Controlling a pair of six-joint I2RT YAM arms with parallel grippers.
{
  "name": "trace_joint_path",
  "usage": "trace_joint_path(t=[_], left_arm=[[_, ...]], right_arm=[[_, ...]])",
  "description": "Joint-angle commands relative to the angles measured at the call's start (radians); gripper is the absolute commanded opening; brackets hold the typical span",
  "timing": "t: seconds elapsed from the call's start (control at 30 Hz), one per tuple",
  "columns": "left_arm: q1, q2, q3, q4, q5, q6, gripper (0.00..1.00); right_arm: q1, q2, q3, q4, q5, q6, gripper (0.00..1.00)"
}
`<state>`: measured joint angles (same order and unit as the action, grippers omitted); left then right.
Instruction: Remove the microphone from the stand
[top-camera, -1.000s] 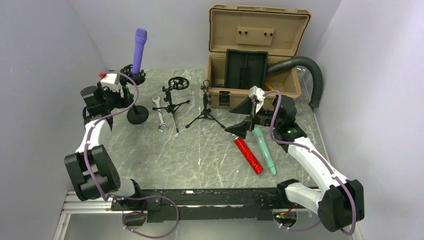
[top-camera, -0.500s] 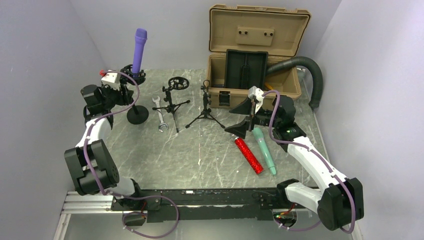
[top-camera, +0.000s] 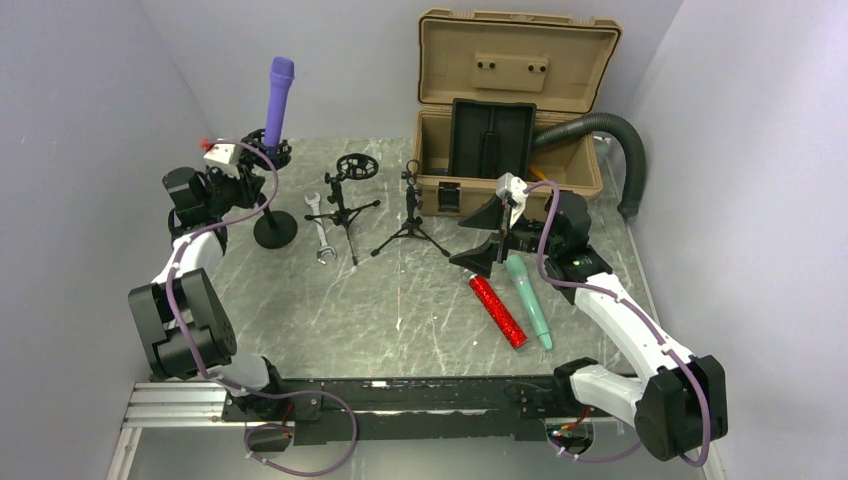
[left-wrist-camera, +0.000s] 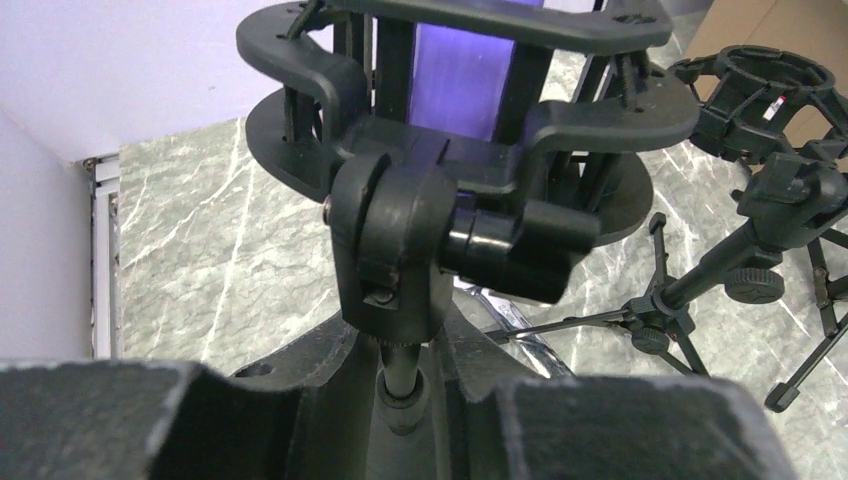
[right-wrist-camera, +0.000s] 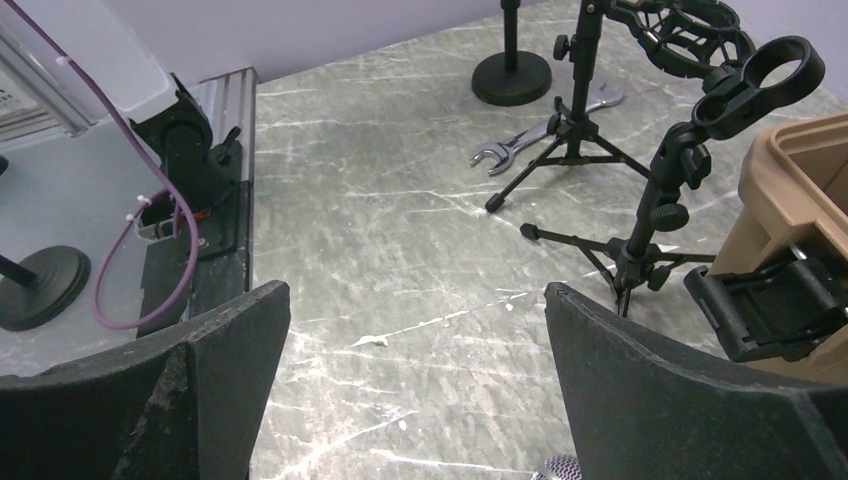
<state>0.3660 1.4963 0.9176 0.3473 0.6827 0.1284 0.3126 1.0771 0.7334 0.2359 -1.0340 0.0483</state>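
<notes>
The purple microphone (top-camera: 278, 100) stands upright in the black shock-mount cradle (top-camera: 268, 152) of the round-based stand (top-camera: 274, 230) at the back left. My left gripper (top-camera: 243, 175) reaches in from the left just under the cradle. In the left wrist view its two fingers (left-wrist-camera: 120, 420) hug the stand's thin pole (left-wrist-camera: 400, 375) on both sides, below the swivel joint (left-wrist-camera: 395, 240); the microphone's purple body (left-wrist-camera: 455, 80) shows through the cradle above. My right gripper (top-camera: 487, 238) hangs wide open at the centre right, with nothing between its fingers (right-wrist-camera: 415, 340).
A wrench (top-camera: 318, 230) lies by the stand's base. Two small tripod stands (top-camera: 345, 200) (top-camera: 411, 215) are mid-table. A red microphone (top-camera: 497, 310) and a teal one (top-camera: 528, 300) lie under the right gripper. An open tan case (top-camera: 510, 110) and black hose (top-camera: 610, 140) sit behind.
The left gripper has moved in toward the stand and its fingers have closed around the pole below the cradle. The right arm and the microphone have not moved.
</notes>
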Motion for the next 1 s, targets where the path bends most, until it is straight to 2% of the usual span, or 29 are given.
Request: trace_joint_path(t=[0.0,0.13,0.3,0.37,0.4,0.63,0.97], left_arm=[[0.004,0.001,0.043,0.072,0.064,-0.023,0.25],[0.004,0.008,0.046,0.087,0.08,-0.036,0.12],[0.004,0.019,0.038,0.121,0.092,-0.065,0.08],[0.003,0.017,0.026,0.139,0.096,-0.076,0.05],[0.004,0.013,0.022,0.144,0.098,-0.078,0.0],[0.011,-0.038,-0.016,0.144,0.126,-0.049,0.0],[0.033,-0.169,-0.071,0.031,0.173,0.047,0.0]], right_arm=[[-0.004,-0.004,0.0,0.042,-0.021,-0.028,1.0],[-0.005,-0.01,-0.003,0.037,-0.02,-0.035,1.0],[-0.006,-0.013,-0.005,0.033,-0.019,-0.04,1.0],[-0.007,-0.013,-0.006,0.03,-0.018,-0.041,1.0],[-0.007,-0.014,-0.006,0.03,-0.019,-0.04,1.0],[-0.007,-0.01,-0.008,0.033,-0.019,-0.041,1.0],[-0.007,-0.011,-0.008,0.038,-0.021,-0.038,1.0]])
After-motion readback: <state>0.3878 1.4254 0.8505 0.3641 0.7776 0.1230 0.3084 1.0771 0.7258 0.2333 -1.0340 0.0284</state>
